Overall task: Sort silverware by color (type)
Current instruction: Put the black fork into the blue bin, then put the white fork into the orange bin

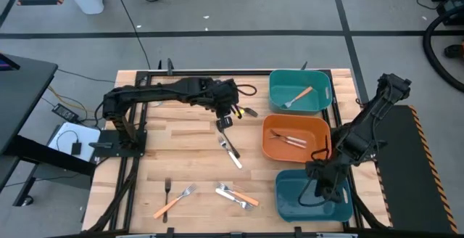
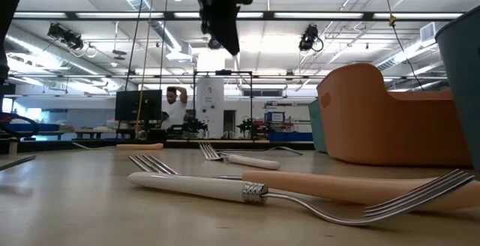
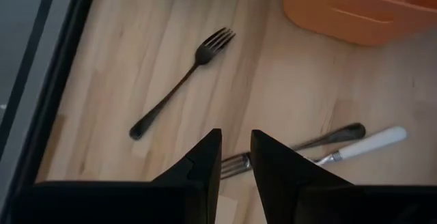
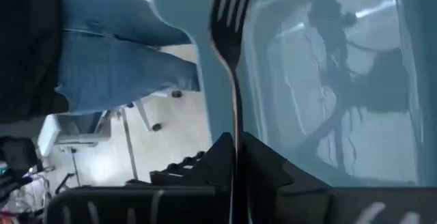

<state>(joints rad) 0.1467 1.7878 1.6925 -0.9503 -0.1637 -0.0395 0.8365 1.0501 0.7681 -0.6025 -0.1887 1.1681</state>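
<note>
So far the sorting is partly done, judging by how the forks lie: an orange fork [image 1: 299, 96] sits in the upper teal bin [image 1: 275, 85], two white forks [image 1: 288, 139] lie in the orange bin [image 1: 270, 147], and a dark fork [image 4: 230, 29] is pinched in the right claw [image 4: 235, 157], whose fingers are closed tight on its stem, tines up, over the lower teal bin [image 1: 284, 207] at the lower right of the high view. Left on the bench [image 1: 181, 151] are a dark fork [image 1: 247, 112] near the top centre, a white fork and a dark one crossed [image 1: 229, 149] mid-frame, and along the bottom a small dark fork [image 1: 167, 190], an orange-handled one [image 1: 174, 202] and a cluster of white and orange forks [image 1: 236, 195]. The left claw [image 1: 225, 122] reaches from the upper left across to the centre, pointing down above the crossed pair with a narrow gap between its fingers [image 3: 205, 166], holding nothing. The right arm bends down from the right edge into its bin.
</note>
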